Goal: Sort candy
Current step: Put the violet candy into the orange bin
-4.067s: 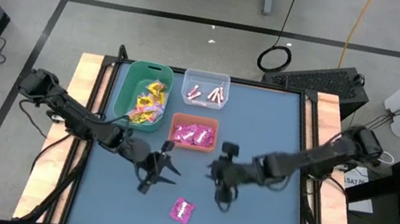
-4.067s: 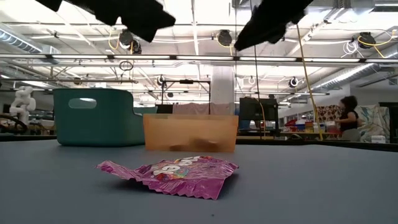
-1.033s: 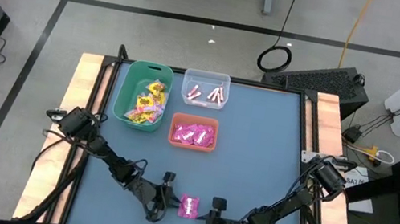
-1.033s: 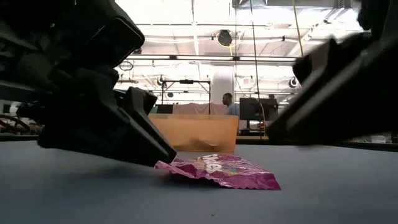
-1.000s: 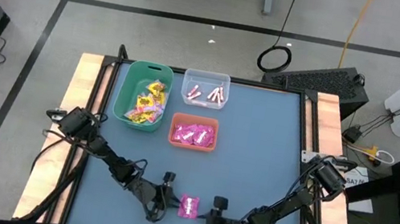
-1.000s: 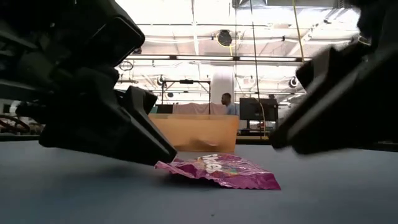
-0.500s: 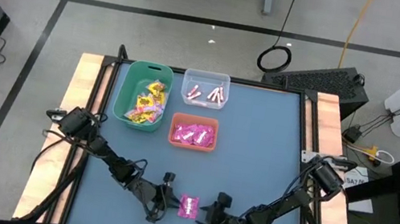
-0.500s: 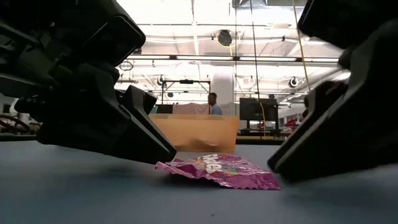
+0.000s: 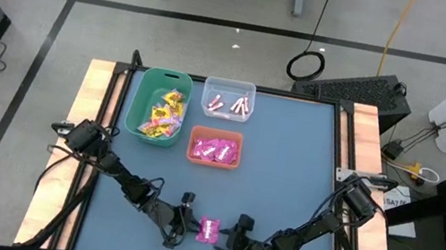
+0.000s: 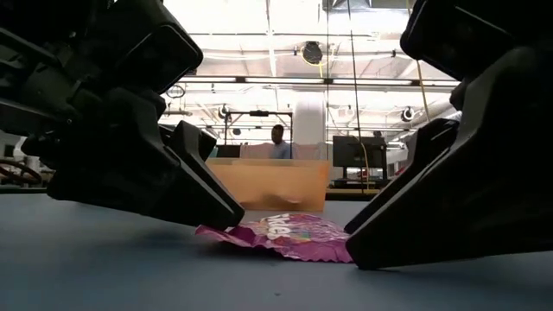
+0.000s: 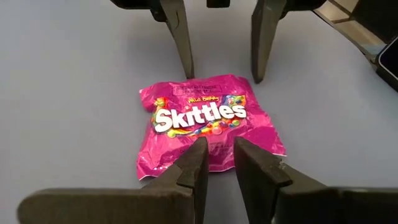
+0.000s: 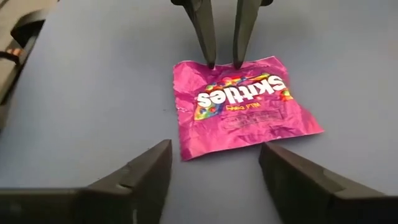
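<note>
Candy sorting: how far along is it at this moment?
Mostly done: the green bin holds yellow packets, the clear bin sticks, the orange bin pink packets. One pink packet lies on the table between the left claw, nearly closed at its edge, and the open right claw. It still needs binning.

A blue worktop (image 9: 305,175) carries a green bin (image 9: 160,105), a clear tray (image 9: 228,98) and an orange tray (image 9: 215,148) at its far side, and one pink packet (image 9: 208,230) lying flat near its front edge.
</note>
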